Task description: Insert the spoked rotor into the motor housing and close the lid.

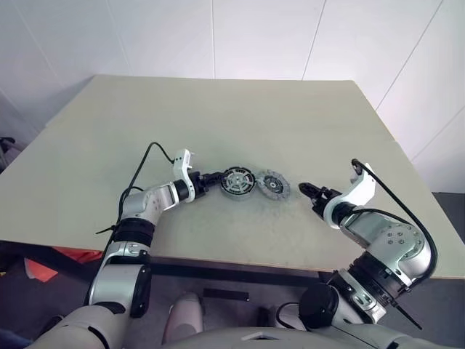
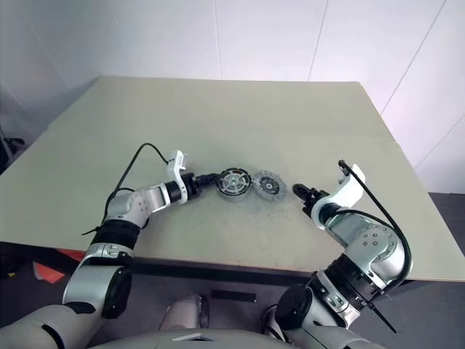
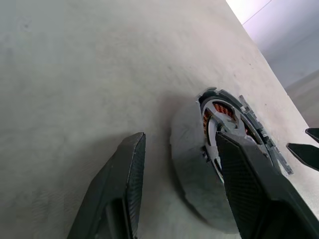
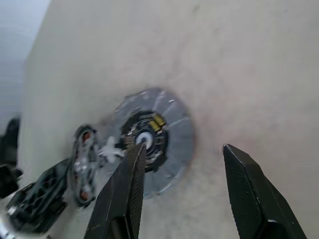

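The motor housing (image 3: 192, 169), a grey cup with copper windings, lies near the middle of the table. The spoked rotor (image 1: 237, 182), with its black rim and pale spokes, rests in the top of the housing. The lid (image 1: 273, 185), a silvery-grey disc with dark cut-outs, leans against the right side of the housing. My left gripper (image 1: 212, 177) is open at the housing's left edge. One finger reaches over the rim and the other stands clear outside the wall. My right gripper (image 1: 309, 190) hangs open and empty a little to the right of the lid.
The beige table (image 1: 218, 116) stretches bare behind the parts and on both sides. Its front edge runs close below both arms. A black cable (image 1: 142, 163) loops up from my left forearm.
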Tool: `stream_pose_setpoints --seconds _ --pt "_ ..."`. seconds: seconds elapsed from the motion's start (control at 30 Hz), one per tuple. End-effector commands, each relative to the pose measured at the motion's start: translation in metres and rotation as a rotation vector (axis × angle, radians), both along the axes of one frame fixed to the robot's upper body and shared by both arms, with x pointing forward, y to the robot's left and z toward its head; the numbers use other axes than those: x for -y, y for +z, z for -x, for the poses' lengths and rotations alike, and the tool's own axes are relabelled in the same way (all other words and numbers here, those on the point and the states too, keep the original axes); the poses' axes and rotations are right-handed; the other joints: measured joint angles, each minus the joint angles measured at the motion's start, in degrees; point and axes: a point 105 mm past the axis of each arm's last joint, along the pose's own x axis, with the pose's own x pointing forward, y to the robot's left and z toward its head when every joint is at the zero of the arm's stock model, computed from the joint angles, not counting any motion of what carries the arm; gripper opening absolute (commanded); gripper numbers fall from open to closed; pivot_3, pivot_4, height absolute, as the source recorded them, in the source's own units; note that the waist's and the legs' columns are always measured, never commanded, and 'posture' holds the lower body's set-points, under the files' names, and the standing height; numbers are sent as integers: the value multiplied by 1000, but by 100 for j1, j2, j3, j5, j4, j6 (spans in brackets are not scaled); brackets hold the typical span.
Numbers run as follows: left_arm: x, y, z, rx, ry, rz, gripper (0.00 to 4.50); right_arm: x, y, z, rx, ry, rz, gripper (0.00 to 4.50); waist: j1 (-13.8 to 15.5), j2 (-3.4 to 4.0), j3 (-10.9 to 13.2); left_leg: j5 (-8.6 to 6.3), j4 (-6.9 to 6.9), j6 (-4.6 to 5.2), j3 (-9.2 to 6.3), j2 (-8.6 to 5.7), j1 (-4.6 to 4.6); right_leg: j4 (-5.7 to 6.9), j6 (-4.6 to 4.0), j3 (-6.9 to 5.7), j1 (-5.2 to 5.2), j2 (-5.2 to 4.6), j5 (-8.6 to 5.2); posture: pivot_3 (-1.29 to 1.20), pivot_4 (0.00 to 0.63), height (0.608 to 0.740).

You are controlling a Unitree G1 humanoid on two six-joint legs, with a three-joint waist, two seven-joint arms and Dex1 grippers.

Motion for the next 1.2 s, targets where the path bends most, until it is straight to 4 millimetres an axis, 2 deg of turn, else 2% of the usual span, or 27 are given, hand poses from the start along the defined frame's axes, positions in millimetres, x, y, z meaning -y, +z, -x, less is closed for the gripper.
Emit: stream_pose_setpoints --seconds 0.03,0.4,0.5,0.67,0.9,1.2 --pt "1 17 -4 57 -8 9 2387 -46 -4 4 5 126 -145 2713 0 0 0 0 0 0 0 0 0 0 -2 0 0 0 2 0 0 740" --pt "-5 16 -3 56 9 4 2387 -37 -21 9 -100 152 -113 2713 2 1 -2 1 0 -2 -1 1 0 0 4 -2 1 0 -1 0 0 740" --pt "-7 14 -4 56 13 -1 2387 -33 -14 6 -73 151 -111 2713 1 2 -4 2 0 -4 -1 2 3 1 24 -1 3 1 -13 0 0 740" --pt "-7 14 -4 56 11 -5 2387 -22 12 -5 24 151 -100 2713 2 3 -4 2 1 -4 -1 0 0 1 29 -2 1 1 -14 0 0 740" --pt "-3 13 -5 57 1 -5 2387 -12 18 -8 30 139 -63 2713 15 3 -4 4 1 -7 -2 0 -3 2 20 -2 1 1 -7 0 0 740" --pt "-4 13 -5 58 -3 -10 2387 -4 -13 5 -85 118 -54 2713 41 4 -5 4 3 -7 -3 0 -5 2 18 -3 0 0 -6 0 0 740"
